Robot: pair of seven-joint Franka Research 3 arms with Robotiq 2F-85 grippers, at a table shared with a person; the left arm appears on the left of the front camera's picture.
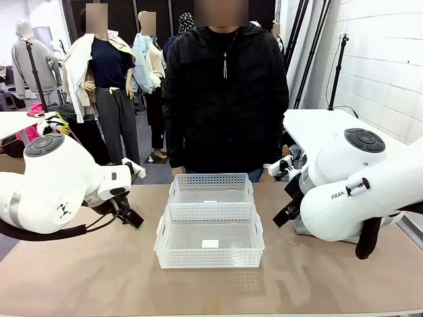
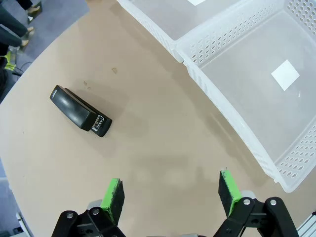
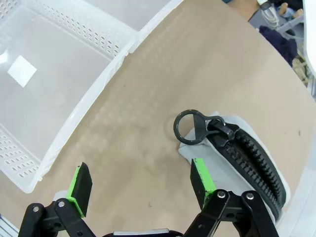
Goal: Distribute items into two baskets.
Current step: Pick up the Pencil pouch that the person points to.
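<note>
A black stapler point(image 2: 80, 111) lies on the tan table, ahead and to the left of my open left gripper point(image 2: 171, 195), which hovers over bare tabletop with nothing between its green pads. Two white lattice baskets stand end to end in the middle, the near one point(image 1: 209, 257) and the far one point(image 1: 211, 181), both holding only a white label. A grey pouch with a black zipper and ring pull point(image 3: 237, 153) lies by the right finger of my open right gripper point(image 3: 140, 190). From the front, the left gripper point(image 1: 129, 214) and right gripper point(image 1: 287, 211) flank the baskets.
A person in a black jacket point(image 1: 225, 99) stands at the far edge behind the baskets, hands partly in sight. The rounded table edge point(image 2: 15, 163) runs close beyond the stapler. Bare tabletop lies in front of the near basket.
</note>
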